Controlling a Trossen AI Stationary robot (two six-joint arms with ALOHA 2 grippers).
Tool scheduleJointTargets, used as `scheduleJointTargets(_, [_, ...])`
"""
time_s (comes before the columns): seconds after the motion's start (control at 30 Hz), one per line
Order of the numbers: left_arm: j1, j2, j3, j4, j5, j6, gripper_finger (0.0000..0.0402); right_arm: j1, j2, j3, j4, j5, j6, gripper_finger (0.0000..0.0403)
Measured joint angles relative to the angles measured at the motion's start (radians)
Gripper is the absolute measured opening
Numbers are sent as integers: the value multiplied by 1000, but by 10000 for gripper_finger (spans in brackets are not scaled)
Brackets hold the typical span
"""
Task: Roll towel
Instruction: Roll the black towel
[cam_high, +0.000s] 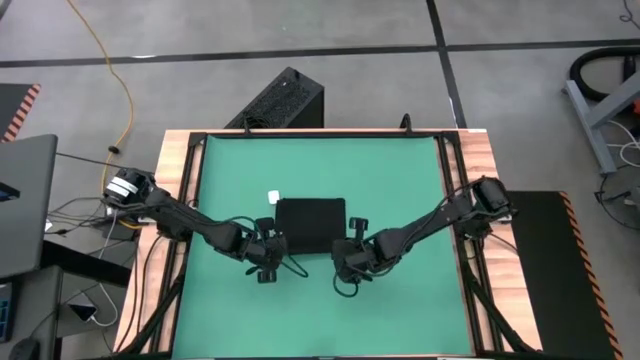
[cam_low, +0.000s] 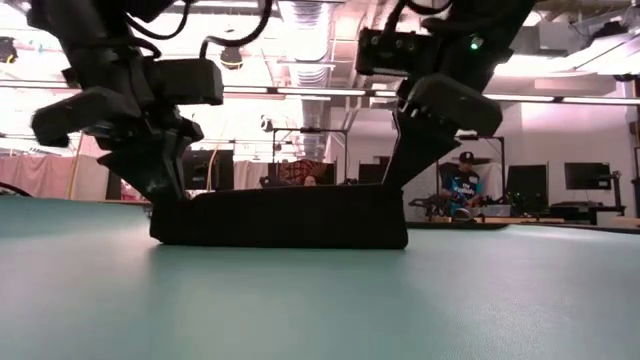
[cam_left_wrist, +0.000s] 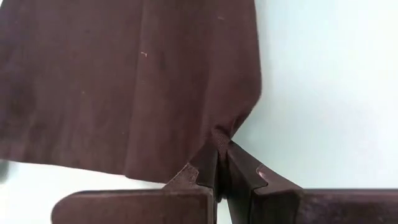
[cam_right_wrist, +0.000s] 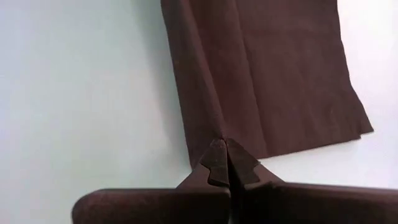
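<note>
The black towel (cam_high: 311, 223) lies folded flat in the middle of the green mat (cam_high: 400, 180), with its small white tag (cam_high: 273, 197) at its far left corner. My left gripper (cam_high: 277, 244) is shut at the towel's near left corner. My right gripper (cam_high: 346, 246) is shut at its near right corner. In the low view the towel's near edge (cam_low: 285, 215) runs dark and straight between the two grippers. My left gripper pinches the towel's near left corner (cam_left_wrist: 227, 127) between its two fingertips (cam_left_wrist: 205, 165), slanting down from the near left. The cloth puckers at the pinch. The rest lies on the mat. My right gripper pinches the towel's near right corner (cam_right_wrist: 211, 124) between its two fingertips (cam_right_wrist: 245, 165), slanting down from the near right. A fold runs away from the pinch. The rest lies on the mat.
A black ribbed box (cam_high: 280, 100) stands on the floor beyond the table's far edge. A wooden frame (cam_high: 180, 150) borders the mat. Bare mat lies all around the towel. A person (cam_low: 462, 185) sits far off in the room.
</note>
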Motion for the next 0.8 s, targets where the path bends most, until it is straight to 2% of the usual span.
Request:
scheduleJointTargets(0.37, [76,0,0,6,45,22,0,-109,0,-31,-21,-25,-12,0])
scheduleJointTargets(0.53, [92,0,0,7,46,33,0,-151,0,-89,47,-86,-18,0])
scheduleJointTargets(0.8, [102,0,1,8,19,44,13,-166,6,-158,116,-103,-3,0])
